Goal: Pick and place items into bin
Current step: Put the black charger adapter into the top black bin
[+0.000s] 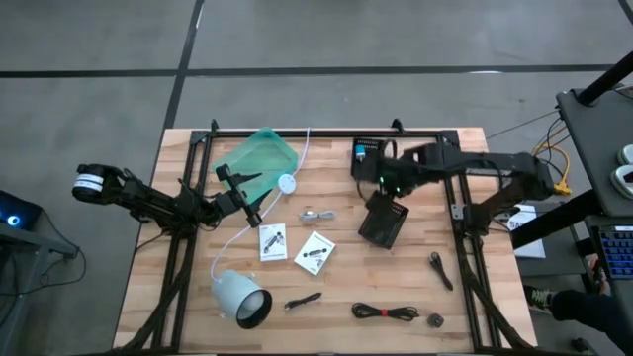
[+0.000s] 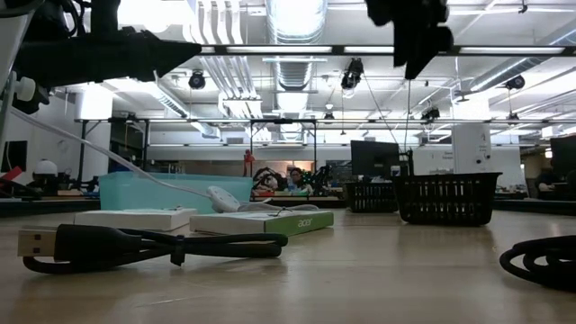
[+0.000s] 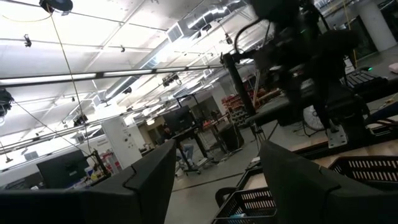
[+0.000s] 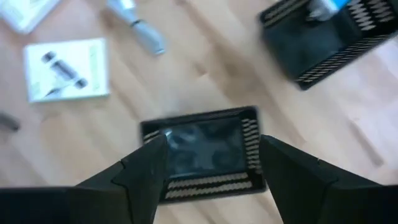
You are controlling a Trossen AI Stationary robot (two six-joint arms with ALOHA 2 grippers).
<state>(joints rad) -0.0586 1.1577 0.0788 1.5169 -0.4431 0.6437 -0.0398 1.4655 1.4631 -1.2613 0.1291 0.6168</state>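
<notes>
While hovering above the black bin [image 4: 208, 155], right gripper [image 4: 211, 165] fingers apart, empty.

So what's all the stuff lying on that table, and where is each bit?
Bins: two, black; one mid-table, one at far edge.
Tray: one, green, far left.
Cards: two, white, centre.
Silver piece: one, above the cards.
Lamp: one, white, near left.
Cord: one, white, with round disc, by the tray.
Cable: one, black, near edge.
Sticks: two, black, near right and near centre.
Disc: one, dark, beside the cable.
Left pincer: open, by the tray.
Right pincer: open, above the middle bin.
</notes>
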